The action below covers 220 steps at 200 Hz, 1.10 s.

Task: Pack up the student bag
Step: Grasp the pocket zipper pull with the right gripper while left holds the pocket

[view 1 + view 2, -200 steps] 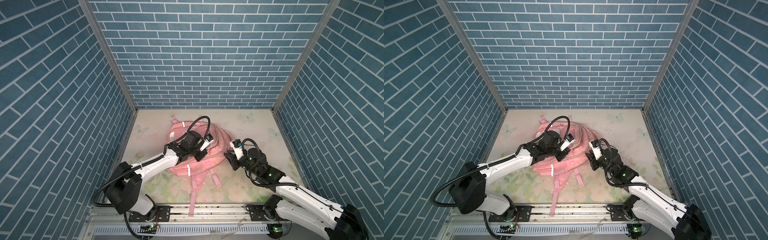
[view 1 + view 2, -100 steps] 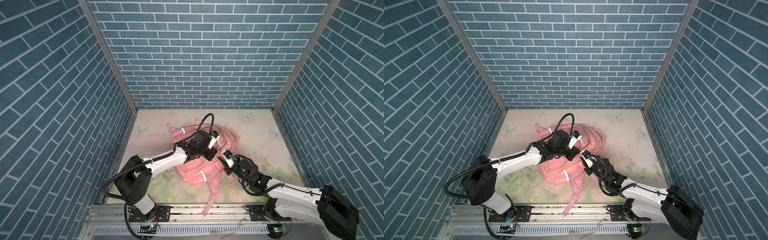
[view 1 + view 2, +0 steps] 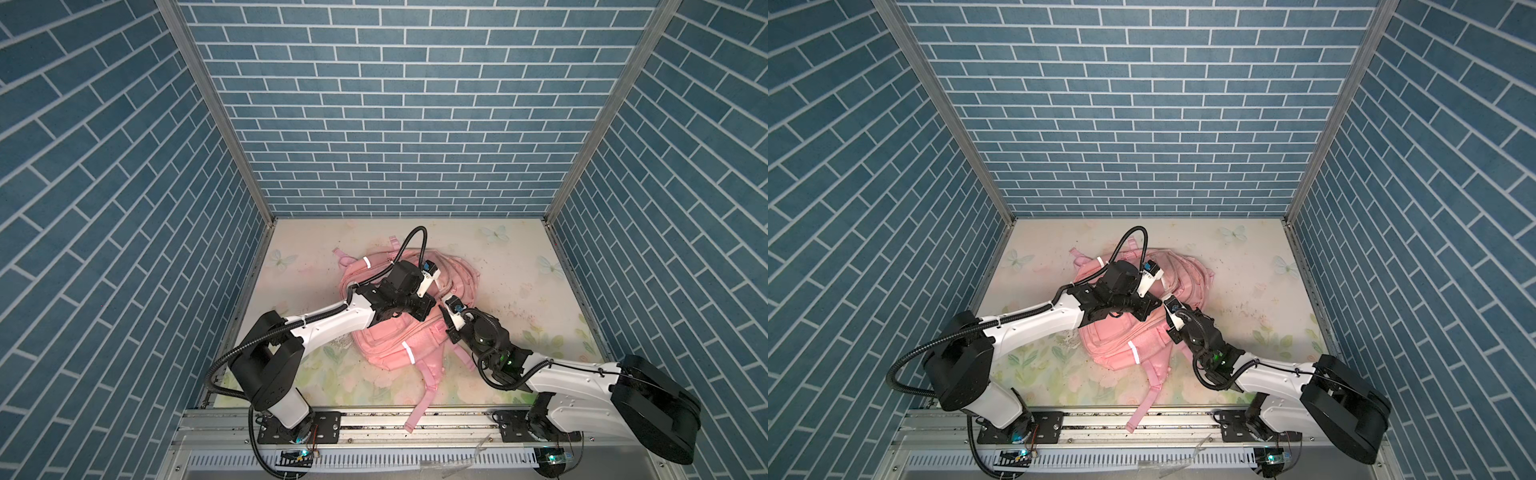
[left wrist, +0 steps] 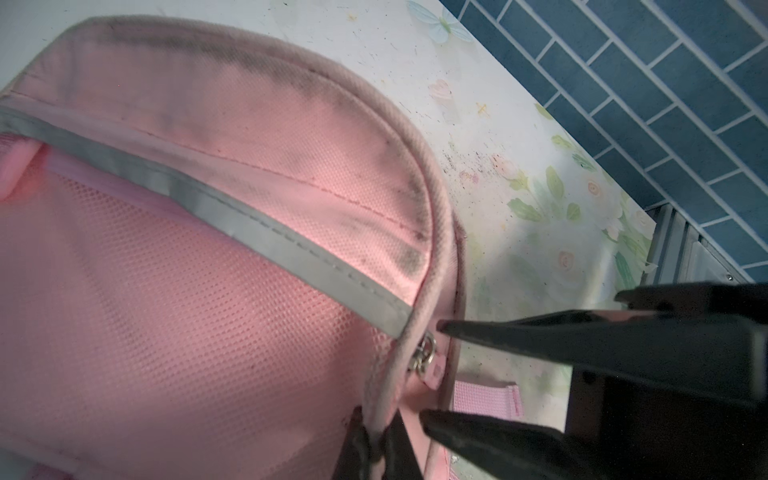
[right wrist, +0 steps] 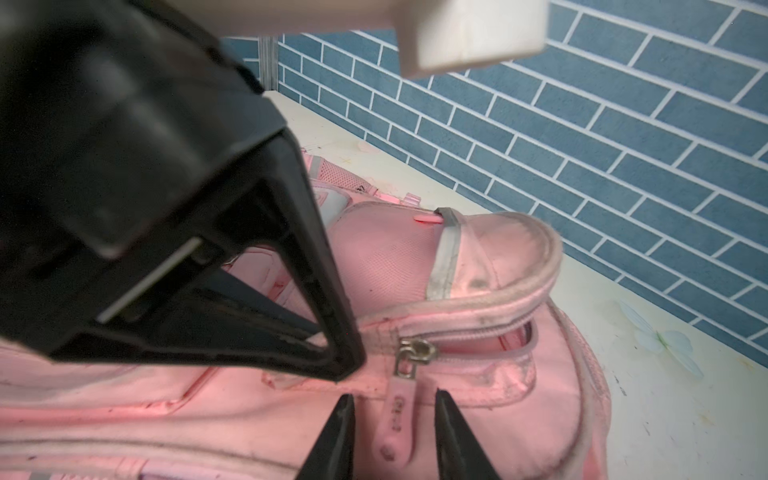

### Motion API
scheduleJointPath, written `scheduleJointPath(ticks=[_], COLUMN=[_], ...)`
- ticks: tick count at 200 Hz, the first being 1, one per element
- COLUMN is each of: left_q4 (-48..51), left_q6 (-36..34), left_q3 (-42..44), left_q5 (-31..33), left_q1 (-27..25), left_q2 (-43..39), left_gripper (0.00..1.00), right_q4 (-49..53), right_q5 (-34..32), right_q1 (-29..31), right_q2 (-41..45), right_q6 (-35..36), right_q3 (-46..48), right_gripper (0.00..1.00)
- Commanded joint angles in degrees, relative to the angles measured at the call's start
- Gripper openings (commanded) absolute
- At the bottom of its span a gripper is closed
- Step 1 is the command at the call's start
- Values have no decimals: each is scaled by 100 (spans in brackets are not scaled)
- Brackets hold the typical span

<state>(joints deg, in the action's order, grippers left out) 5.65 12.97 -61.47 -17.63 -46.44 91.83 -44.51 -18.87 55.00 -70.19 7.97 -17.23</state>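
Note:
The student bag (image 3: 390, 340) (image 3: 1113, 345), pink with silver strips, lies mid-table in both top views. My left gripper (image 4: 376, 449) (image 3: 432, 309) is shut on the bag's piped edge seam, just beside the metal zip slider (image 4: 426, 353) (image 5: 415, 349). The right gripper (image 5: 395, 419) (image 3: 444, 326) is open, and its two black fingers stand either side of the pink zipper pull (image 5: 397, 419) with a small gap to each. Past the slider the zip gapes a little (image 5: 498, 336). The two grippers are nearly tip to tip.
A pink strap (image 3: 419, 403) trails off the table's front edge onto the metal rail (image 3: 374, 419). Blue brick walls (image 3: 395, 124) close in three sides. The floral table mat (image 3: 519, 266) shows to the right of and behind the bag.
The left gripper has dragged the bag rightward, turning it. The right gripper has come down a little over the bag beside the left gripper, and its jaws have widened.

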Motion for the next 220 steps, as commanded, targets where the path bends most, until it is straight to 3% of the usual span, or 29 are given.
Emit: scheduleJointPath(ticks=[1,34,49,89,110,150,183,207,220], left_q4=[-492,-524,-555,-630,-592,-538,-538,-517,-511], left_q6=[163,218,249,345,327,285,282,276,284], left_q3=[-49,-36,-17,55,87,122,139,132,146], left_q5=[-183,-156,-157,-161,-146,-147,-150,-153,-152], left_q1=[-58,-59,-61,-64,-64,-55,-57,-54,-56], left_q2=[-62,-69,-61,-53,-87,-102,-121,-133,-131], left_gripper=[0,0,0,0,0,0,0,0,0], right_q4=[-379,-141,-117,-114,-176,6,203,160,179], right_q5=[-210,-1480,-1763,-1797,-1435,-1180,-1057,-1113,-1192], right_q1=[122,205,213,220,220,146,35,16,6], right_q2=[-228,-598,-629,-666,-385,107,196,178,133], right_q6=[245,-36,-135,-313,-412,-635,-649,-488,-396], right_q3=[-96,-361,-406,-431,-242,27,-13,-51,-82], right_gripper=[38,35,32,21,17,16,21,33,34])
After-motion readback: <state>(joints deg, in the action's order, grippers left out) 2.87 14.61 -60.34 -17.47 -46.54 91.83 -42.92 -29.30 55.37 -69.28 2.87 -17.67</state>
